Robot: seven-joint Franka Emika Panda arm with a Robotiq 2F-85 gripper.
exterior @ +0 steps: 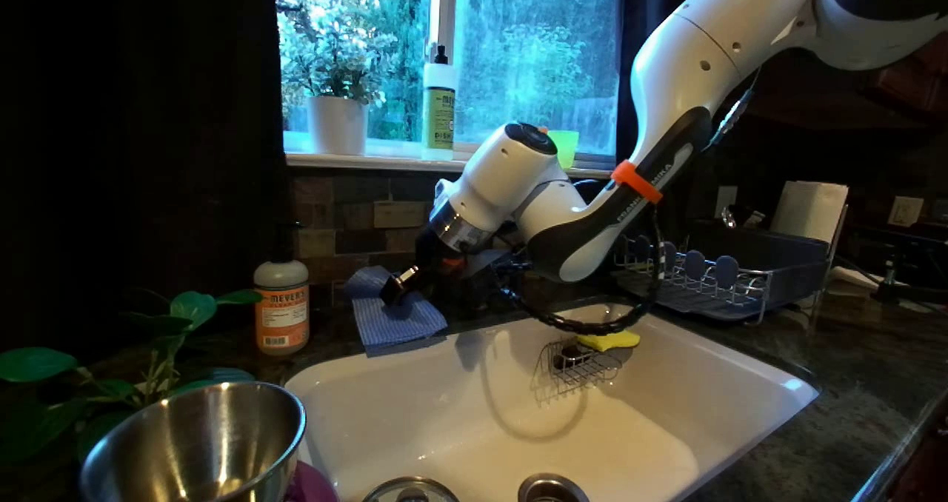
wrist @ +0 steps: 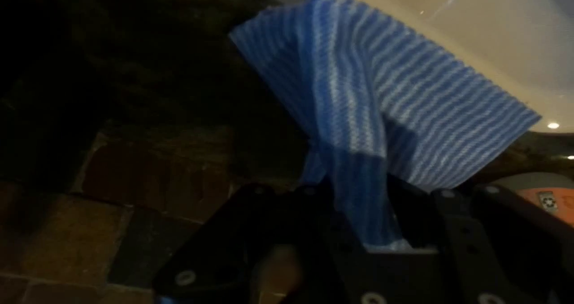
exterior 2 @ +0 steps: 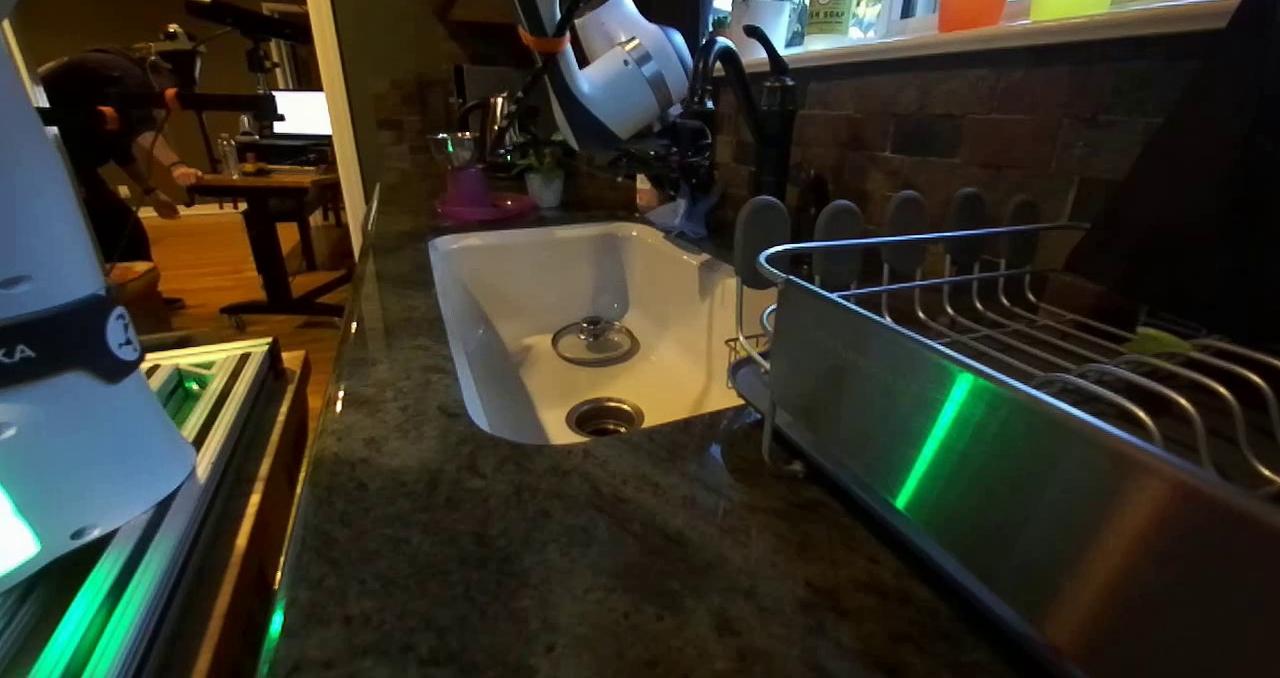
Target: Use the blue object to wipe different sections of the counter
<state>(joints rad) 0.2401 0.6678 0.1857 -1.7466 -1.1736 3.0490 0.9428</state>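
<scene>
The blue object is a blue-and-white striped cloth (exterior: 400, 323). It lies on the dark counter (exterior: 844, 398) behind the sink's back left corner, by the tiled wall. It also shows in an exterior view (exterior 2: 692, 216), small and dim. In the wrist view the cloth (wrist: 430, 111) spreads from the fingers towards the sink rim, with a raised fold running between the fingers. My gripper (wrist: 361, 189) is shut on this fold. In an exterior view the gripper (exterior: 400, 286) points down at the cloth, its fingers dark and partly lost in shadow.
A white sink (exterior: 363, 406) adjoins the cloth. An orange-labelled soap bottle (exterior: 281, 309) stands beside it. A plant (exterior: 194, 311) and metal bowl (exterior: 200, 443) are at the near left. A black faucet (exterior 2: 775, 138) rises near the arm. A dish rack (exterior 2: 950, 408) stands past the sink.
</scene>
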